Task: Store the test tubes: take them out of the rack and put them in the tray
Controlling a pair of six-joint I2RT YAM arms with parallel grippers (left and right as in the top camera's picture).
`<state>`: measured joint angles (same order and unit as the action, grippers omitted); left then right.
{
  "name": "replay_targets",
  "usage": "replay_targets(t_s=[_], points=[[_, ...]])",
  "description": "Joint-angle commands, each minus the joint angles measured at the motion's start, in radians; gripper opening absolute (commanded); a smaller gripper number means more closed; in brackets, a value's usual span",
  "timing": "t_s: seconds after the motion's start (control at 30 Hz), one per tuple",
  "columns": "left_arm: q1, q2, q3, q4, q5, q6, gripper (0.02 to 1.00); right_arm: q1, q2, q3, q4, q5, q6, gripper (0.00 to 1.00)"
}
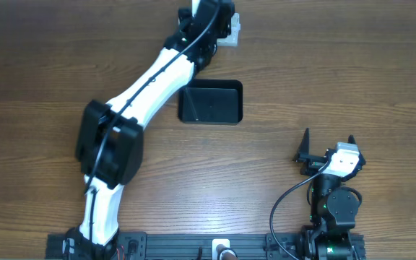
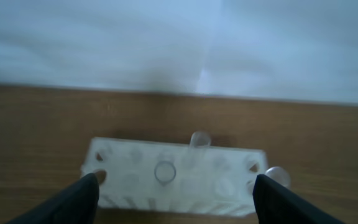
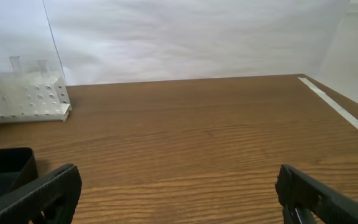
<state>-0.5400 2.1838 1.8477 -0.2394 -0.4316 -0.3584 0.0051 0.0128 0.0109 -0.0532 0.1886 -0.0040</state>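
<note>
At the far edge of the bench my left tool (image 2: 176, 182) hangs just above the white rack (image 2: 123, 158), jaws spread wide and holding nothing. At least three clear test tubes (image 2: 165, 171) stand in the rack; none lies yet in the black tray (image 1: 210, 102), which sits nearer me. My right tool (image 1: 328, 148) rests wide open over the near right of the bench. I judge the danger to be that, closing from this width, I clip a neighbouring tube or pinch the rack itself. A light rack could also lift with the tube, or get shoved toward the far edge.
</note>
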Motion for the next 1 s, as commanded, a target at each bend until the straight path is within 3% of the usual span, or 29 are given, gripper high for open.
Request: replay_targets(t_s=[0.03,0.27,0.63,1.0], points=[[0.017,0.088,0.006,0.068,-0.021,0.015,0.779,-0.006,-0.007,-0.005,-0.003,-0.005,-0.004,0.993],[0.035,0.129,0.006,0.106,-0.021,0.014,0.730,-0.006,-0.007,-0.005,-0.003,-0.005,-0.004,0.991],[0.045,0.169,0.006,0.157,-0.011,0.014,0.570,-0.006,-0.007,-0.005,-0.003,-0.005,-0.004,0.991],[0.045,0.169,0.006,0.159,-0.011,0.015,0.308,-0.006,-0.007,-0.005,-0.003,-0.005,-0.004,0.993]])
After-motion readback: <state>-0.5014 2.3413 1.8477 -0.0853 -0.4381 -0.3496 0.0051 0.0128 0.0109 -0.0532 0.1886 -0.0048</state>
